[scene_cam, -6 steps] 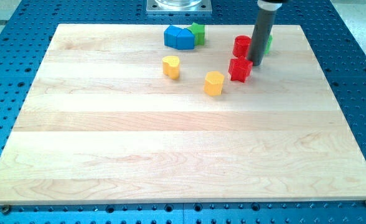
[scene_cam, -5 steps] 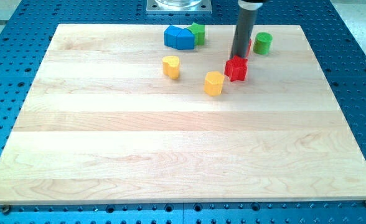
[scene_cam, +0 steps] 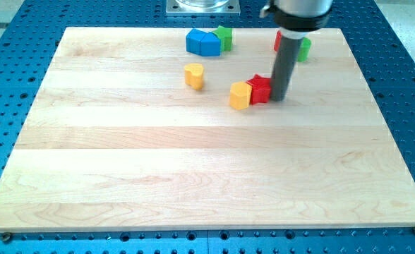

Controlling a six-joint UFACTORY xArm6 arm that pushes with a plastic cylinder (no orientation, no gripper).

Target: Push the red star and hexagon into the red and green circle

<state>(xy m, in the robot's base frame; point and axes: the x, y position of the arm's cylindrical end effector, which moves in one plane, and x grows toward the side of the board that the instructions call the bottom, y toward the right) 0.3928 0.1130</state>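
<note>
My tip (scene_cam: 279, 97) rests on the board right against the right side of the red star (scene_cam: 260, 89). The red star touches the yellow hexagon (scene_cam: 241, 95) on its left. The red circle (scene_cam: 279, 42) is mostly hidden behind my rod at the view's top. The green circle (scene_cam: 304, 48) sits just right of it, also partly hidden by the rod.
A yellow block (scene_cam: 193, 75) lies left of the hexagon. Two blue blocks (scene_cam: 202, 42) with a green block (scene_cam: 224, 35) touching them sit near the top edge. The wooden board (scene_cam: 193, 169) lies on a blue perforated table.
My tip moved around to the red star's right side. The star slid left and down against the yellow hexagon, which shifted slightly left.
</note>
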